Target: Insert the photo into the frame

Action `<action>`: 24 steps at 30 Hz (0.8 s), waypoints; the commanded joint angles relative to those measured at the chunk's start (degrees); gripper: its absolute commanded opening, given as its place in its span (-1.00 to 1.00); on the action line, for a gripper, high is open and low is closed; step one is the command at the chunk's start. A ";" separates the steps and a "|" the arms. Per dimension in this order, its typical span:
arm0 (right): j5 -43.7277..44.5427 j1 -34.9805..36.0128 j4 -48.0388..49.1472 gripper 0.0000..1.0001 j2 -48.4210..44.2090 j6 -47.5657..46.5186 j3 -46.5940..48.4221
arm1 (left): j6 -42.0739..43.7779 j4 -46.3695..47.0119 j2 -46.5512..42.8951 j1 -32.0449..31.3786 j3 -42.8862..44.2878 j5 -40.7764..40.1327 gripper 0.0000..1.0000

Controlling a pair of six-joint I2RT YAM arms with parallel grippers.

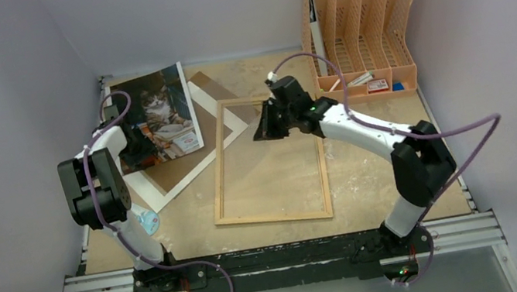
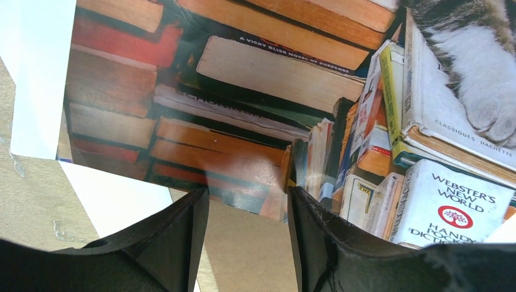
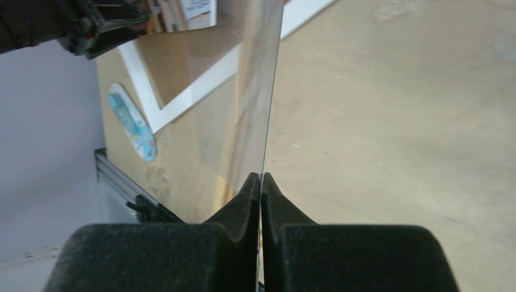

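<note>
My left gripper (image 2: 247,193) is spread apart at the photo (image 2: 243,91), where I can read "Webster's New World" and "Classiques Hachette". Right gripper (image 3: 260,177) is pinching a clear pane (image 3: 243,109).

- Top external: fixed high behind both arm bases, tilted down over the whole table (image 1: 364,192); distant, wide.
- Left wrist: close above the photo (image 2: 243,91), facing down past the left gripper (image 2: 248,194); shared with top view: the photo's stacked-book corner.
- Right wrist: low over the tabletop, sighting past the right gripper (image 3: 260,177) along a clear pane (image 3: 255,91) seen edge-on; shared with top view: white mat (image 3: 141,85), blue oval sticker (image 3: 131,125).
</note>
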 commanded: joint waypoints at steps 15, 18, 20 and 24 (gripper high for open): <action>1.89 -6.03 5.96 -1.00 -21.62 -5.44 -29.99 | 3.29 -3.67 -11.11 -10.72 1.91 6.16 0.49; 3.22 -6.66 8.58 -1.00 -24.02 -4.82 -33.55 | 3.07 -0.21 -13.77 -12.87 -2.91 11.32 0.53; 3.35 -6.69 11.16 -1.00 -25.10 -3.97 -35.75 | 2.48 2.29 -15.41 -13.04 -7.18 16.18 0.53; 1.19 -7.06 16.31 -1.00 -26.14 -2.97 -39.73 | 2.81 5.57 -17.45 -13.37 -12.76 20.68 0.53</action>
